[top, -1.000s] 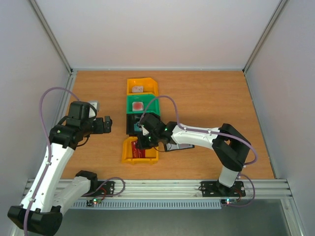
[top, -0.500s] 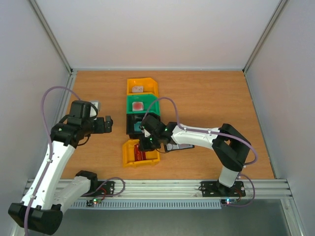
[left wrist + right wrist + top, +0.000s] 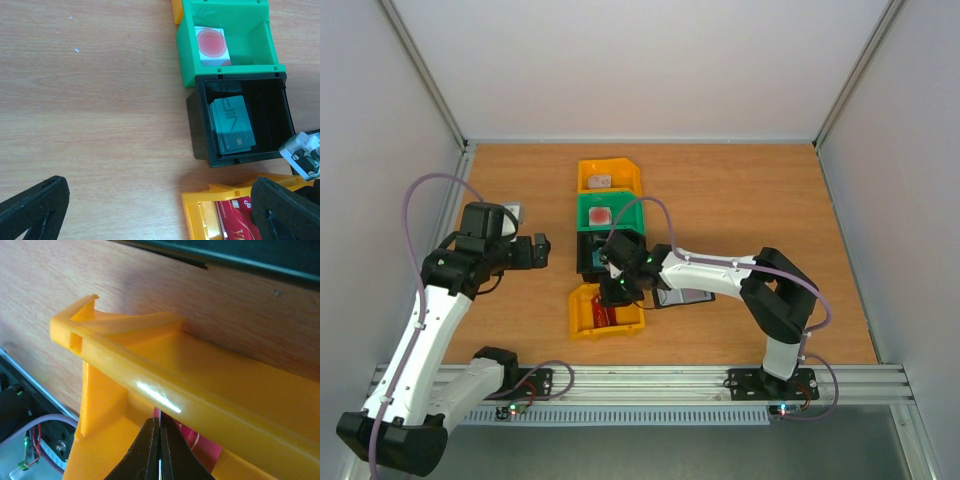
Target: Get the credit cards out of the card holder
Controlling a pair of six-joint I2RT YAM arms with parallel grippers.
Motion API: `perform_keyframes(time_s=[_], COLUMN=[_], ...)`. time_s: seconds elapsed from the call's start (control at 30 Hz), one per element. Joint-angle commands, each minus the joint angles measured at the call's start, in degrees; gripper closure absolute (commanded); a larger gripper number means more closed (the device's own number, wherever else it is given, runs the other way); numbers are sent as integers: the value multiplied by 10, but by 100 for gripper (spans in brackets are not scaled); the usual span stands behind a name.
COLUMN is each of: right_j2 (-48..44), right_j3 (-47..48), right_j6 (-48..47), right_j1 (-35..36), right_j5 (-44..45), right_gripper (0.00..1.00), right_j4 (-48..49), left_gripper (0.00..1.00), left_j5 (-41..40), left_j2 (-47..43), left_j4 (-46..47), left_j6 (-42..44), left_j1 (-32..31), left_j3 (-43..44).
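Observation:
My right gripper (image 3: 620,289) hangs over the far rim of the near yellow bin (image 3: 582,318). In the right wrist view it (image 3: 160,423) is shut on a thin credit card seen edge-on, with red showing beside its tips. A red credit card (image 3: 236,220) lies in that bin. A teal credit card (image 3: 232,125) lies in the black bin (image 3: 200,125). The black card holder (image 3: 686,299) lies on the table right of the yellow bin, partly under my right arm. My left gripper (image 3: 537,250) is open and empty, left of the bins; in its own view it (image 3: 160,202) spans bare table.
Four bins stand in a row: far yellow bin (image 3: 608,176), green bin (image 3: 632,210) holding a white card with a red circle (image 3: 211,44), black bin, near yellow bin. A small grey object (image 3: 514,212) lies at the table's left edge. White walls enclose the table.
My right arm's elbow has swung a little to the left while its gripper stays shut at the near yellow bin. My left arm has hardly moved.

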Motion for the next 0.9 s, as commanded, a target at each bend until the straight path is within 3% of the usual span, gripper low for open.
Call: perform_keyframes(time_s=[0.0,0.17,0.6,0.87], right_j2=[-36,-38,-31,-33], right_j3=[3,7,39,198], right_j6=[0,8,26,-47], right_j1=[2,1,4,12], right_j5=[38,53,88,91], right_gripper=[98,98,77,74], right_j4=[-34,-48,-120,-203], left_gripper=[1,1,1,1], left_j5=[2,-2,0,15], left_j2=[-4,-9,-14,10], left_j4=[9,5,0,6], left_j6=[-2,2,5,17], left_j1=[4,3,4,3], left_j3=[14,16,24,62])
